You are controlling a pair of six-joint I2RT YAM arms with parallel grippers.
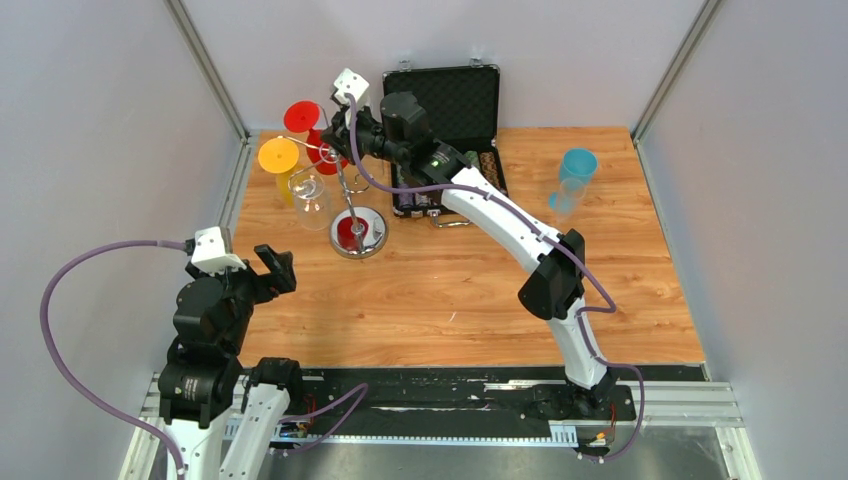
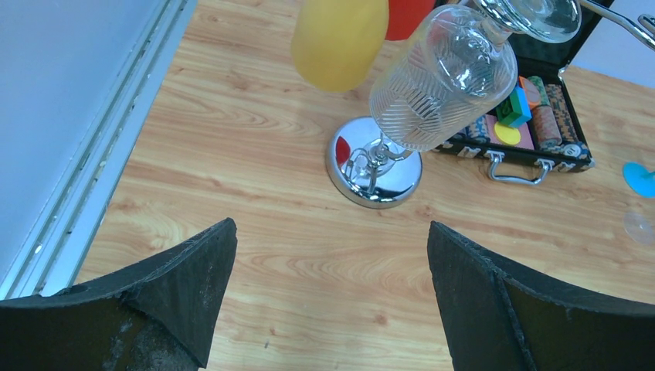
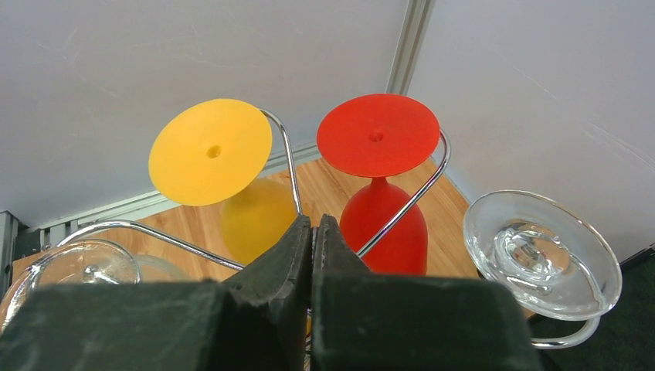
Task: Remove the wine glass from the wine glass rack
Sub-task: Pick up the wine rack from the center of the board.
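The wine glass rack point(image 1: 358, 232) stands at the back left on its round mirrored base point(image 2: 375, 166). From its wire arms point(image 3: 185, 245) several wine glasses hang upside down: a yellow one point(image 1: 278, 155) point(image 3: 210, 151), a red one point(image 1: 301, 116) point(image 3: 377, 135) and a ribbed clear one point(image 1: 310, 190) point(image 2: 444, 77). Another clear foot point(image 3: 541, 255) sits in the right-hand arm. My right gripper point(image 1: 340, 148) point(image 3: 313, 228) is shut, at the top of the rack between the yellow and red glasses. My left gripper point(image 1: 278, 270) point(image 2: 332, 224) is open over bare wood, short of the base.
An open black chip case point(image 1: 445, 105) point(image 2: 533, 124) lies just right of the rack. A blue glass point(image 1: 575, 175) stands at the back right. Grey walls close in the left, back and right sides.
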